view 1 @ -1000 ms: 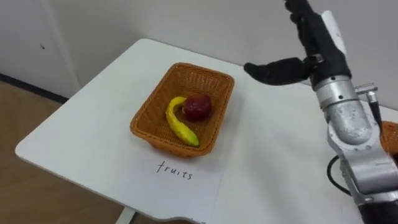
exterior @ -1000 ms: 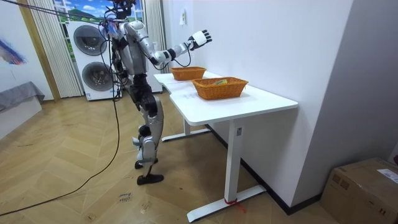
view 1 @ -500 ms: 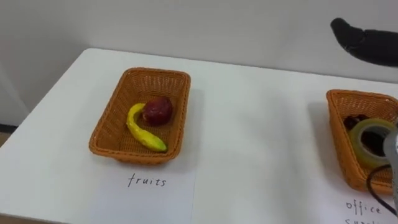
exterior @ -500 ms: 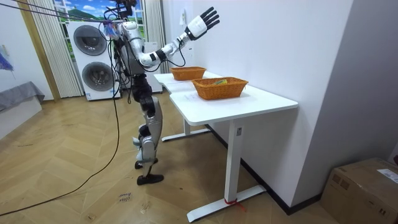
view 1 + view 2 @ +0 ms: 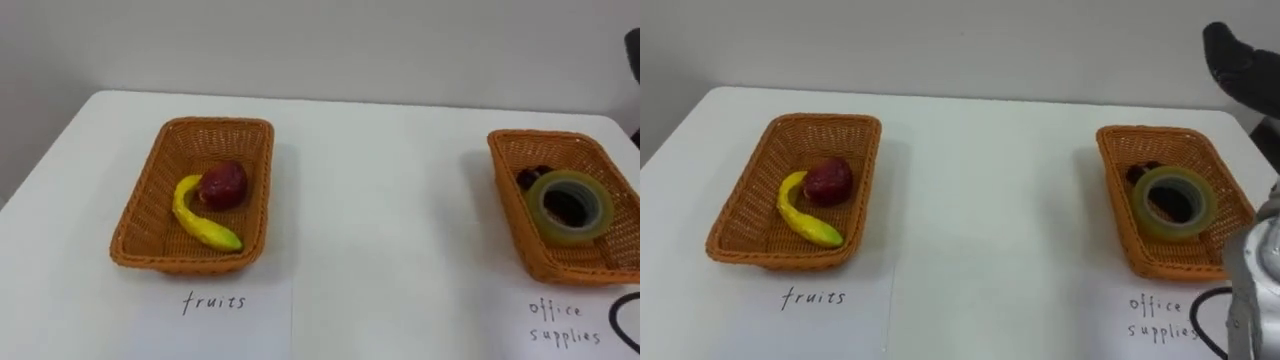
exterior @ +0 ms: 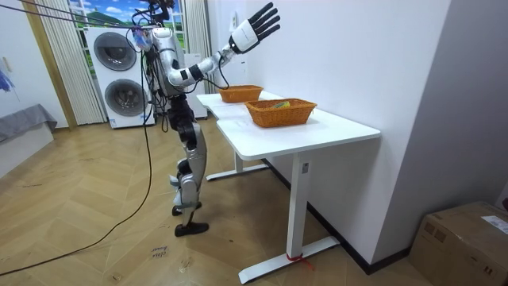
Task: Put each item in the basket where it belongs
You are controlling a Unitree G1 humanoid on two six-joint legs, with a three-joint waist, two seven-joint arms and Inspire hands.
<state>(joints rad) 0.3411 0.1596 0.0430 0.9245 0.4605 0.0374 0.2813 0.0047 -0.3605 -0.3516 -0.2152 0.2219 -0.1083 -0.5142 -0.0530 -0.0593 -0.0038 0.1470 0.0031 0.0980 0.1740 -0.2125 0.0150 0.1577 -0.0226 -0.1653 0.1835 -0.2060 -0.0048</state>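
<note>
Two wicker baskets stand on the white table [image 5: 380, 230]. The left basket [image 5: 137, 208], above a paper marked fruits [image 5: 215, 302], holds a yellow banana [image 5: 200, 225] and a red apple [image 5: 222, 186]. The right basket [image 5: 505, 175], above a paper marked office supplies [image 5: 565, 320], holds a roll of tape [image 5: 570, 180] and a small dark thing [image 5: 530, 177]. My right hand [image 6: 252, 24] is raised high above the table, open with fingers spread and holding nothing; a dark part of it [image 5: 1240, 65] shows at the upper right of the right eye view.
The table's front edge runs just below the two paper labels. I stand at the table's side, facing the wall [image 6: 333, 48]. Two stacked washing machines [image 6: 119, 71] are behind me, and a cardboard box [image 6: 464, 238] sits on the floor at the room view's right.
My right arm has swung up from over the table to high above it. The eye view has shifted, so both baskets show side by side.
</note>
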